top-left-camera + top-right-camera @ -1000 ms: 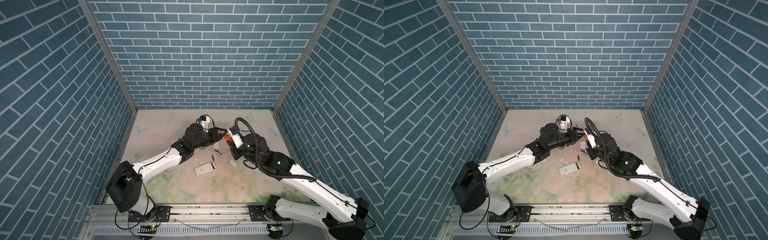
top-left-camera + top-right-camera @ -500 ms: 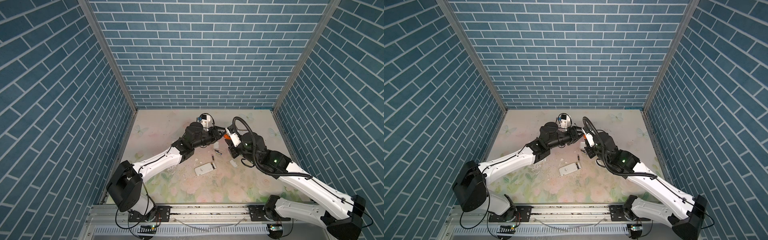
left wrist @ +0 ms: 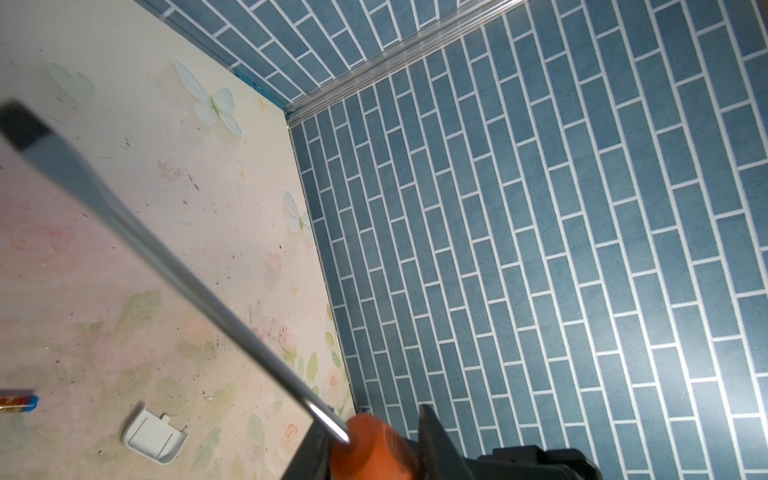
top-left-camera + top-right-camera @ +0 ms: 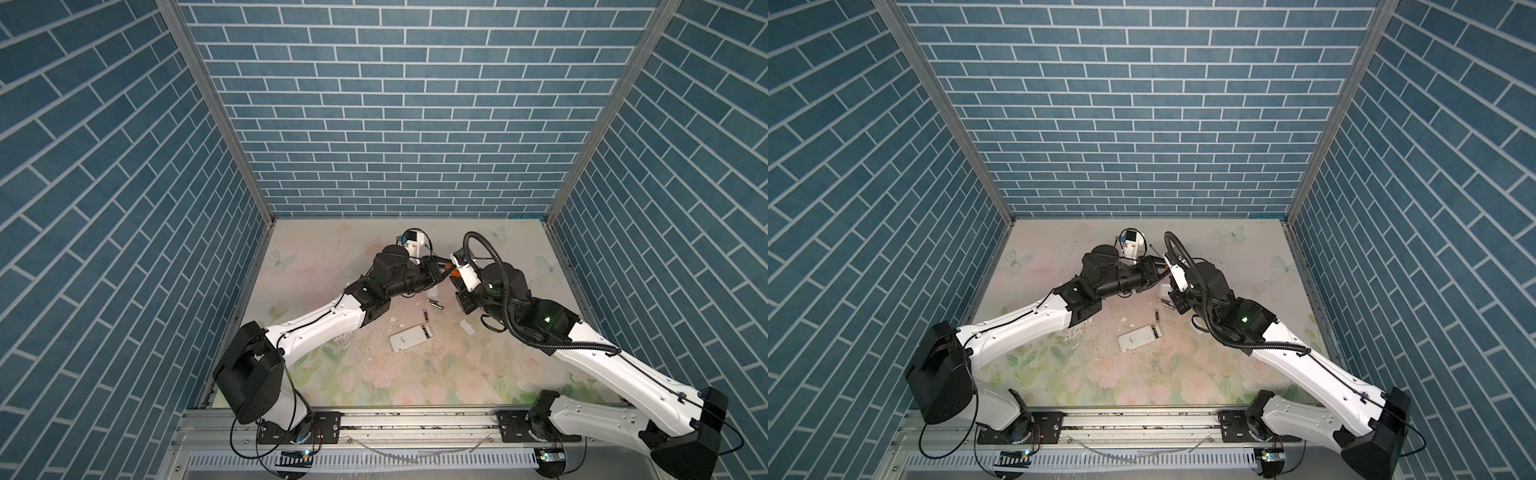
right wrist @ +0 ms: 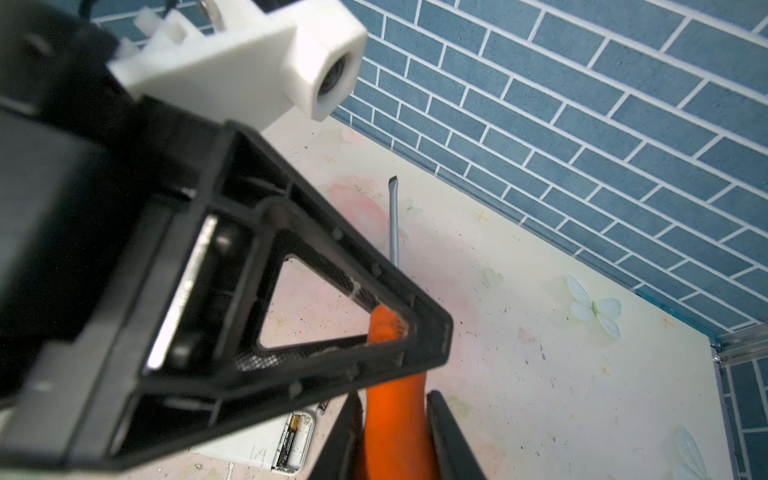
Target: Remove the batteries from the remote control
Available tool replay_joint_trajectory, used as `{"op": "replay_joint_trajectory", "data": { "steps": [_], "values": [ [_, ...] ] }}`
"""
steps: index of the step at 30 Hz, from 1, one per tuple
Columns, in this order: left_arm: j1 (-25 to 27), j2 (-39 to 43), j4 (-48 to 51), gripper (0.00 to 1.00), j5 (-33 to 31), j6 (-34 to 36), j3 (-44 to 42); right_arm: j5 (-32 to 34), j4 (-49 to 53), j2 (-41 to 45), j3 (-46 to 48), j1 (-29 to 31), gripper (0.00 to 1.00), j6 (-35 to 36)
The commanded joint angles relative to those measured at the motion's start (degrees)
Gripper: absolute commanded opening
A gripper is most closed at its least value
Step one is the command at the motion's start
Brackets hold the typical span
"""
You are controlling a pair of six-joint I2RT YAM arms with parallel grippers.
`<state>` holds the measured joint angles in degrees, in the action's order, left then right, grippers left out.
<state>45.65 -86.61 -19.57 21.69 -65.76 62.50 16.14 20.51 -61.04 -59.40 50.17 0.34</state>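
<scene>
The left arm (image 4: 316,328) and the right arm (image 4: 615,365) share one build: glossy white shells on the long links and matte black housings at every joint. Nearest the aluminium rail (image 4: 415,424), each arm has a bulky black block (image 4: 249,374). A thin black cable (image 4: 305,323) runs along the white shell. Farther from the rail, a ribbed black hose (image 4: 505,299) follows the right arm past a small green light (image 4: 547,319). Farthest from the rail, each arm carries a white printed camera mount (image 5: 249,70). The fingers (image 5: 291,374) are black triangular frames, open in the middle and dotted with small screws.
</scene>
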Motion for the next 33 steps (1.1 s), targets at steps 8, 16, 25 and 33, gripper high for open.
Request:
{"op": "replay_joint_trajectory", "data": {
  "steps": [8,16,25,33],
  "values": [
    [0.3,1.0,-1.6,0.0,0.1,1.1,1.4,-0.5,-2.2,-1.0,-0.5,-1.0,0.0,0.6],
    [0.1,1.0,-8.5,0.0,-1.5,-1.4,0.3,-0.5,-2.9,0.6,0.2,-1.2,0.36,-3.5],
    [-1.2,0.3,-17.6,0.0,-2.9,-5.9,-0.7,-0.3,-7.5,3.9,3.3,-1.4,0.57,-6.9],
    [-3.1,1.4,-18.1,0.0,-3.5,-5.8,-2.7,-0.2,-8.0,9.7,6.9,-2.4,0.58,-11.5]
  ]
}}
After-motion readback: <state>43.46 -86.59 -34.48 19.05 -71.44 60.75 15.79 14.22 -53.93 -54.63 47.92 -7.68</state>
